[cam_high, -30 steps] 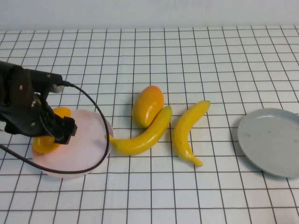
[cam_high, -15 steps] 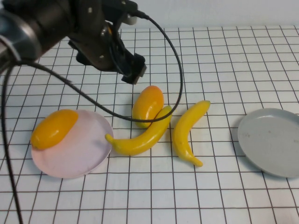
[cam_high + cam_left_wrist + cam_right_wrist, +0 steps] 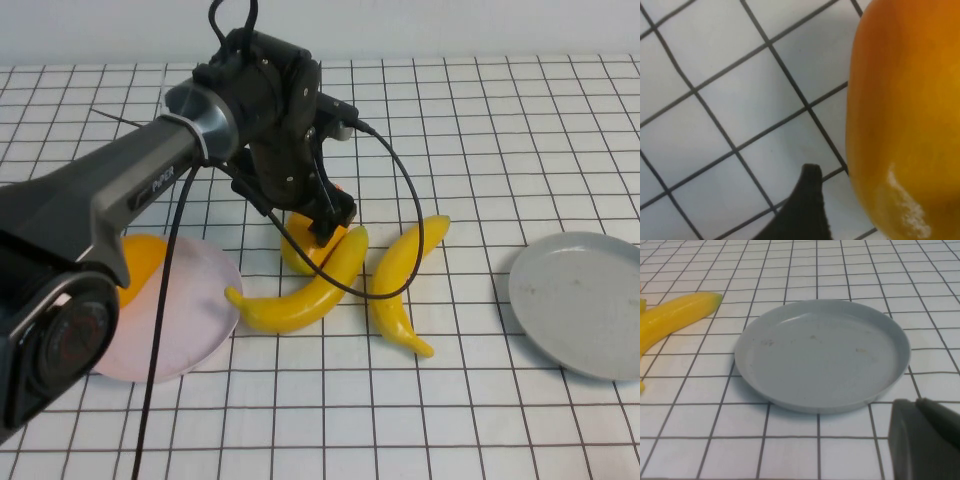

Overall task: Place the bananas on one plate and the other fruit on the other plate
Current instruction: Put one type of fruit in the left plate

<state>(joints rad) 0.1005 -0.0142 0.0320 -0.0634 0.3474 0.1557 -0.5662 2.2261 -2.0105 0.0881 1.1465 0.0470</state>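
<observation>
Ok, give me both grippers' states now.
Left gripper: open, over the mango, holding nothing.
Right gripper: shut, empty, by the grey plate.

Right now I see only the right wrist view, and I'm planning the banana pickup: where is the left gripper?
Observer: The left gripper, open, is down at the mango on the table.
Operator: My right gripper sits shut by the grey plate. Anything sorted yet?
Observer: The other mango lies on the pink plate.
Operator: And the rest?
Observer: Both bananas lie on the table between the plates.
</observation>
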